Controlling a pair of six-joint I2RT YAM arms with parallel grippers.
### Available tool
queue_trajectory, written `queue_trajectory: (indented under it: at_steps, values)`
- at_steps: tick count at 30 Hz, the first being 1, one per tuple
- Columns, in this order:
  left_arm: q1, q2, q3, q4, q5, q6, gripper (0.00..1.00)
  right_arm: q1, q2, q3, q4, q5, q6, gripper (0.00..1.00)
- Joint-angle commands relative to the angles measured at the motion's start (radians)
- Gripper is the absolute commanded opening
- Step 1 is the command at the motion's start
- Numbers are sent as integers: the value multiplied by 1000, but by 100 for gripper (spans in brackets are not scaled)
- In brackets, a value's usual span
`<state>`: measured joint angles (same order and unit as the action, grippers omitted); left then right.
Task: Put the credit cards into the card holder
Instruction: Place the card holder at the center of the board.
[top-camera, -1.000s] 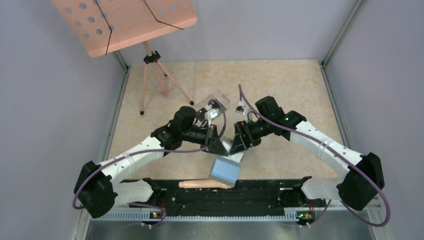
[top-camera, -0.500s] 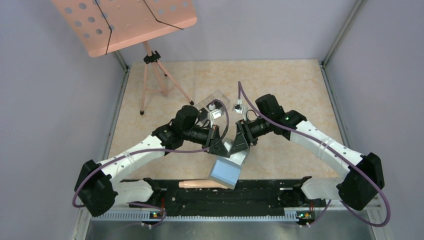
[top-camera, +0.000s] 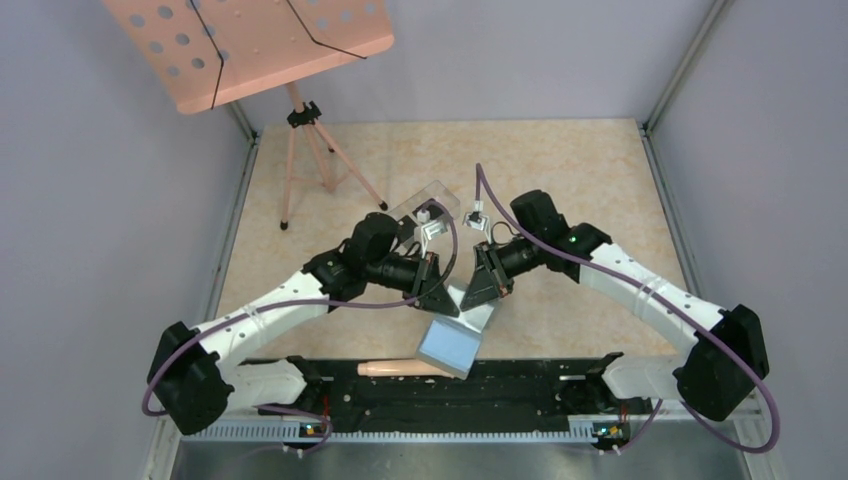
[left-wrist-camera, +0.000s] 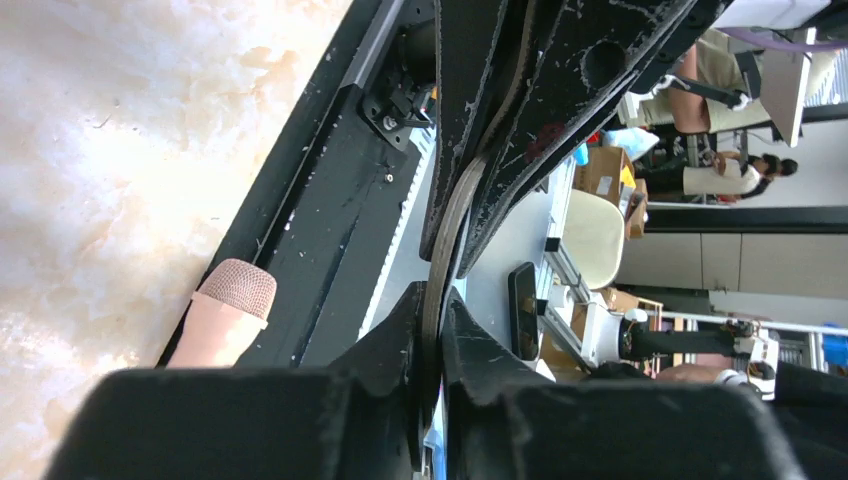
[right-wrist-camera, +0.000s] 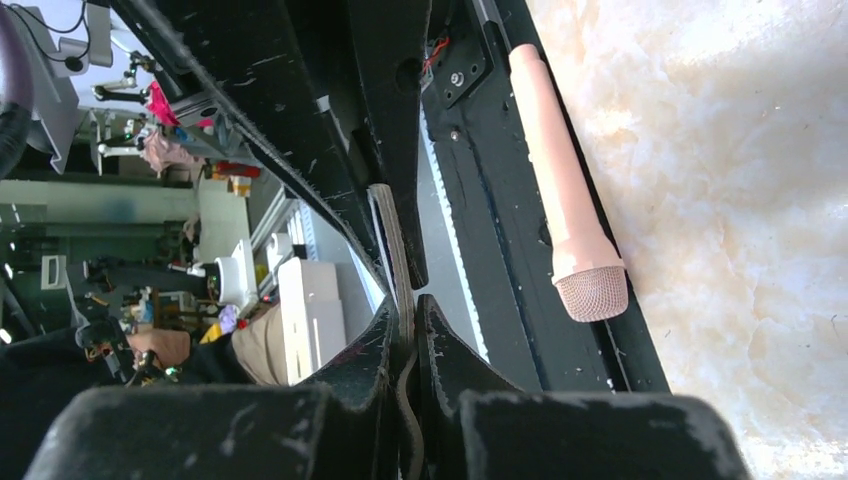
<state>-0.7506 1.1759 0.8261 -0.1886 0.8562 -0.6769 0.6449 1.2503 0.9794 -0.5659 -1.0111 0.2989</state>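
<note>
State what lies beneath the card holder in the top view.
Beneath the card holder, a pink microphone lies along the black base rail. The holder covers one end of it, and anything else lying beneath cannot be seen.

Robotics lab, grey-walled test bay (top-camera: 60, 200), cluttered desks (right-wrist-camera: 190, 150), seated person (left-wrist-camera: 715, 178) beyond

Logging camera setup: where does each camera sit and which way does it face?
Top external: above and behind the robot, looking down on the table; left arm and right arm show.
Left wrist: on the left arm, facing along the left claw, shut on the card holder.
Right wrist: along the right claw, gripping the card holder.
Shared: both wrist views show the microphone.
</note>
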Motion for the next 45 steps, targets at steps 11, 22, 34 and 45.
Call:
queue_trajectory:
  at_steps: [11, 22, 34, 45]
  values:
    - [4, -139, 130, -286, -556, 125, 80, -68, -35, -21, 60, 175, 117, 0]
    - [4, -148, 99, -270, -584, 85, 81, -323, -122, -354, 526, 342, 508, 0]
    - [4, -117, -68, -14, -472, -97, 77, -331, -155, -663, 776, 557, 607, 2]
    - [4, -84, -85, -32, -487, -95, 76, -331, -231, -584, 359, 708, 442, 77]
